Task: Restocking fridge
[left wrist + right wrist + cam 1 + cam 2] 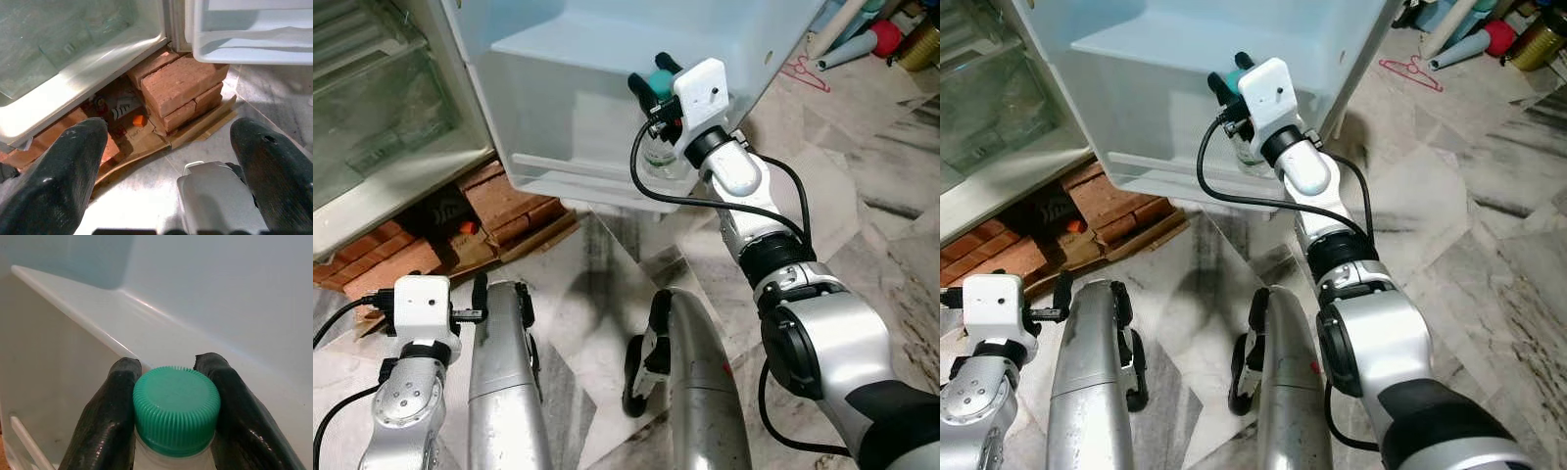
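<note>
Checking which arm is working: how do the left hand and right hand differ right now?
The right hand is raised to the fridge door shelf, while the left hand hangs low over the floor. The right is shut on the green-capped bottle; the left is open and holds nothing. Both have black fingers.

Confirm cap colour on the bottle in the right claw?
Green cap, clearest in the right wrist view.

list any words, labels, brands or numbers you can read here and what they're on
None can be read for certain.
Dark wrapper under the fridge beside the bricks: white marks, too blurred to read.
Cardboard on the floor: faint small print, too small to read.
Bottle with the green cap, held by the right gripper at the door shelf: no label showing.
</note>
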Available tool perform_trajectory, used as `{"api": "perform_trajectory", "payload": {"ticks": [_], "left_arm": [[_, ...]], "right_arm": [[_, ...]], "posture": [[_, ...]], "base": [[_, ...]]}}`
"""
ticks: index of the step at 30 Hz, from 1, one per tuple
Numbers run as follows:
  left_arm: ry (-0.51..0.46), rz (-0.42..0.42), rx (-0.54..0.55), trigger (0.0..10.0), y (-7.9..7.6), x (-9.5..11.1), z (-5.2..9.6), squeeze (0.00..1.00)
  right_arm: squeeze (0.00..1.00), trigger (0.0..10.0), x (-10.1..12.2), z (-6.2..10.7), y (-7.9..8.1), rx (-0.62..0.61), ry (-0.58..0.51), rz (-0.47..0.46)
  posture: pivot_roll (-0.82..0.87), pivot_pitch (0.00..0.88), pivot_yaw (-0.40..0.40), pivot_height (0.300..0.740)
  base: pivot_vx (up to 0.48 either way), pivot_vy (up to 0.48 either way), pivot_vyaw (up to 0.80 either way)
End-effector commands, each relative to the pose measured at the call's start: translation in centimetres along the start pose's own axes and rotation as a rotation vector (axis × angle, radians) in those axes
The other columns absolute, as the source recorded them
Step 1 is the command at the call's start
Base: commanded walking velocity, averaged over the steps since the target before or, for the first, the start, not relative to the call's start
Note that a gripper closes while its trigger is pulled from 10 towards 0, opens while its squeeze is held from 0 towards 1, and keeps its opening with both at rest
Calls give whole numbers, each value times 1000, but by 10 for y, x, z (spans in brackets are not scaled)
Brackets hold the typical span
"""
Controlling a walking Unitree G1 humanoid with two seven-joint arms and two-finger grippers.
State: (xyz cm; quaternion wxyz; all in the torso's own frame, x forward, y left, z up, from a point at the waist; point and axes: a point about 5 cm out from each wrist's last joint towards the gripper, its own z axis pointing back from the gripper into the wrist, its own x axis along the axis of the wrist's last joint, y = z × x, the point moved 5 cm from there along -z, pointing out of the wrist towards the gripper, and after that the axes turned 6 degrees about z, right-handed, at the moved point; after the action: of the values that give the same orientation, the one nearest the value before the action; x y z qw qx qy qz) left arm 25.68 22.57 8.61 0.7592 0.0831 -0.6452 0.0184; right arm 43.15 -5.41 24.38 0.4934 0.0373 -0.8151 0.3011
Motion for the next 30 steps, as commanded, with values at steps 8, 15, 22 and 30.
{"api": "perform_trajectory", "payload": {"ticks": [8,15,22,30], "left_arm": [[44,-2,-4,10000,-2,-13,8,0],[52,-5,-3,10000,-1,-14,12,0],[39,-6,13,10000,1,-12,7,0],[17,0,22,10000,1,-9,-7,0]], "right_arm": [[0,10000,-116,70,26,-10,530,-160],[0,10000,-109,64,27,-36,481,-169],[0,10000,-76,40,2,-97,315,-149],[0,10000,-54,26,-8,-107,217,-162]], "posture": [[178,435,-132,551],[186,456,-135,551],[181,437,-148,551],[166,377,-143,551]], "base": [[0,0,0],[0,0,0],[0,0,0],[0,0,0]]}}
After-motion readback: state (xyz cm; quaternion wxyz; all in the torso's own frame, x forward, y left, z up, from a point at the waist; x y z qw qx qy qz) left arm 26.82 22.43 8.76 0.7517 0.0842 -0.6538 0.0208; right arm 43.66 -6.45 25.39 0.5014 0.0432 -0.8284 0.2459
